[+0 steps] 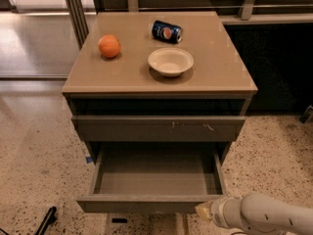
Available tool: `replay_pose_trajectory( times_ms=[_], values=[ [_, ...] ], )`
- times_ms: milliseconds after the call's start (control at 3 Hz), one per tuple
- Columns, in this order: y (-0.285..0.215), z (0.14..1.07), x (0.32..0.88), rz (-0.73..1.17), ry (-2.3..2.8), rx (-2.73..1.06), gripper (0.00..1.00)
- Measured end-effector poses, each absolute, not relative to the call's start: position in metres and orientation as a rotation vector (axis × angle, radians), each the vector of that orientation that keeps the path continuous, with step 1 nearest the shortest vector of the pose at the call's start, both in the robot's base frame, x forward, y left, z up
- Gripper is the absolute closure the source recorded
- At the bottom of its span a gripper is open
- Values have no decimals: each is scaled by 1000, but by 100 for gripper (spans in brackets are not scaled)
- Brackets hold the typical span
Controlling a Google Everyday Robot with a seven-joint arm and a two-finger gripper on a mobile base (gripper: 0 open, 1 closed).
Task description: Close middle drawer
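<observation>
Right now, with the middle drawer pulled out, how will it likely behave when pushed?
The middle drawer looks empty, so probably light and easy sliding. Its flat front likely takes a push stiffly. The gripper sits by its right front corner; pushing there may skew it.

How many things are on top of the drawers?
3: an orange at the left, a soda can lying at the back, a white bowl in the middle. The gripper is by the front right corner of the open middle drawer.
</observation>
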State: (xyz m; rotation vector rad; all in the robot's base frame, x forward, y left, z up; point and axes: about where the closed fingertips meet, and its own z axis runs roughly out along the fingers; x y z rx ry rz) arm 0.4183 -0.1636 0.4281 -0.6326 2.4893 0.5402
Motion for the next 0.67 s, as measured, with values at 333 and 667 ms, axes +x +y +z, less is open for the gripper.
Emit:
replay_pose_trajectory(
  times_ms=[333,667],
  values=[
    [-157,426,437,532,2467,-641,100],
    [-151,420,449,547,2466,-639,100]
  ],
)
